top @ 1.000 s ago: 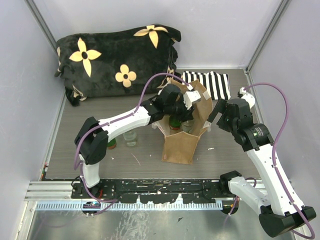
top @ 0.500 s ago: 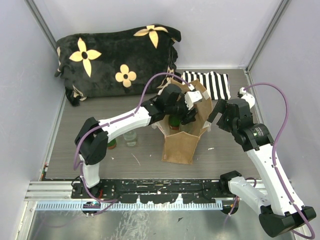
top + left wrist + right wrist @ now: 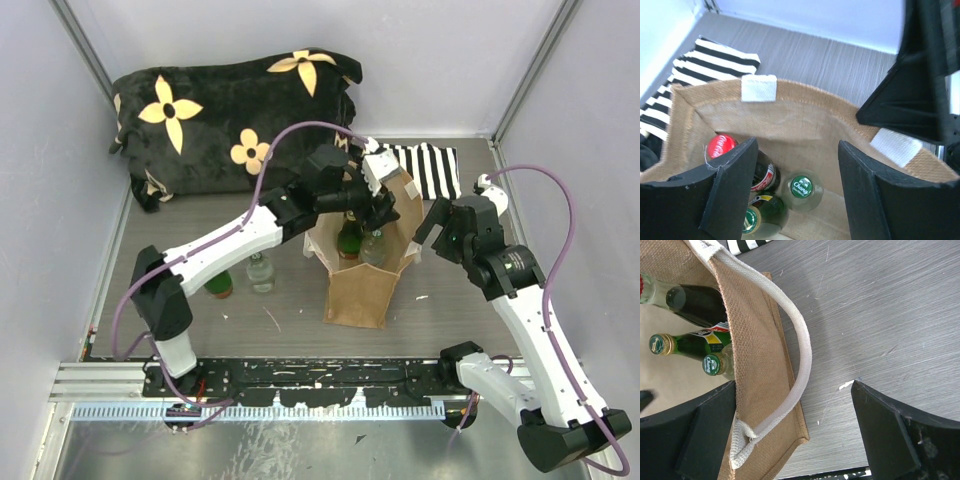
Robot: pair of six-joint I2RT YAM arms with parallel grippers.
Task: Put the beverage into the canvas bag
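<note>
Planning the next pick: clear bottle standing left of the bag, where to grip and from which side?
Take the clear bottle by its neck, coming straight down. It looks upright, so the neck is the narrow top part, and the green bottle close on its left leaves little room for a side approach.

Canvas bag (image 3: 790, 120) mouth wide open, three bottles (image 3: 801, 187) crowd the bottom (bare patch beside them) — left gripper (image 3: 796, 150) just above.

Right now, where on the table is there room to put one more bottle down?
Bare table lies in front of the bag, up to the rail, and right of the bag. Crowded: two loose bottles stand left of it under the left arm, and three bottles sit in the bag.
</note>
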